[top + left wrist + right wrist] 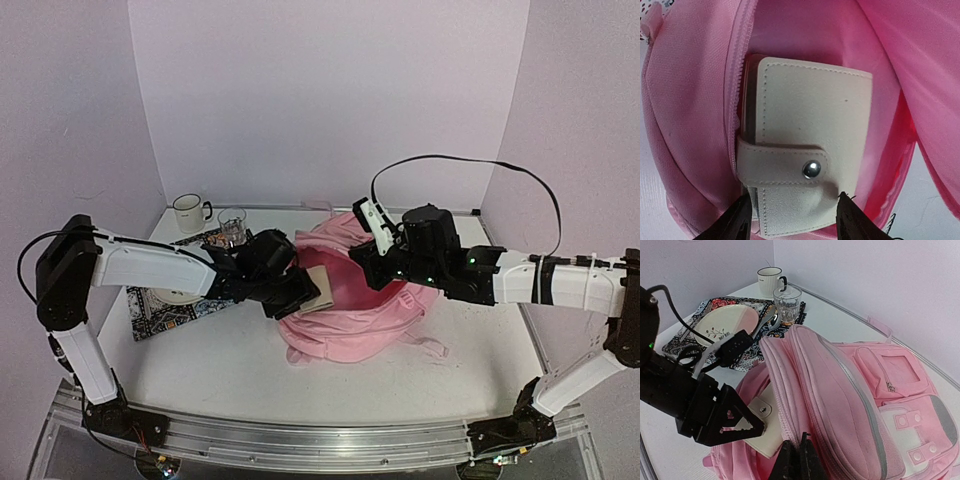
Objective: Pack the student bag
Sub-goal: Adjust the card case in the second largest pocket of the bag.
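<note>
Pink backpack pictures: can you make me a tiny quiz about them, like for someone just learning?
1. True or false: the backpack is zipped shut.
2. What sits between the left gripper's fingers? A) banana B) wallet C) toy car
3. What is the right gripper pinching?
Key: 1 false, it gapes open; 2 B; 3 the backpack's open edge.

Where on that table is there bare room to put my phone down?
Bare white tabletop lies between the soft pink fabric backpack and the near metal rail, and right of the backpack toward the side wall. Crowded: back left, where the patterned placemat, white mug and clear glass sit.
</note>
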Controlling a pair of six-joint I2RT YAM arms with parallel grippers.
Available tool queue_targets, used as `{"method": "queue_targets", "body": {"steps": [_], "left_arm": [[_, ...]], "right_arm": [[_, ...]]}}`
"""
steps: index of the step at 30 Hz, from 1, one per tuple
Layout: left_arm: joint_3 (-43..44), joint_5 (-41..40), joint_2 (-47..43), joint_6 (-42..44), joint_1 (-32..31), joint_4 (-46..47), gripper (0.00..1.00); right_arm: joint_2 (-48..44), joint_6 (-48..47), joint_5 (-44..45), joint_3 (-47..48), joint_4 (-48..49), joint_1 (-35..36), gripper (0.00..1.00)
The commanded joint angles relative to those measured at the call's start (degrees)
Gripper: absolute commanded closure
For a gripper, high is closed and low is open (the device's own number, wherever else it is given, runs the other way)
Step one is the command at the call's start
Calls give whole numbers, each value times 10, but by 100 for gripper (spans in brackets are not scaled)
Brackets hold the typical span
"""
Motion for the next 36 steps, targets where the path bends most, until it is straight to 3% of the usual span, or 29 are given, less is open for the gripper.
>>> {"method": "queue_targets", "body": {"steps": [1, 9, 20, 26, 36], "left_arm": [[21, 28, 15, -9, 3, 48, 43], [47, 47, 25, -8, 4, 150, 53], [122, 42, 86, 20, 4, 187, 52], [68, 20, 24, 60, 4, 186, 38], [-60, -28, -130, 144, 12, 127, 3]], "right_arm": [[-20, 14, -10, 13, 64, 3, 100], [-12, 24, -26, 12, 67, 4, 100], [-14, 33, -22, 3, 68, 8, 100], [-19, 28, 1, -5, 67, 8, 100], [-11, 17, 17, -16, 36, 8, 100]]}}
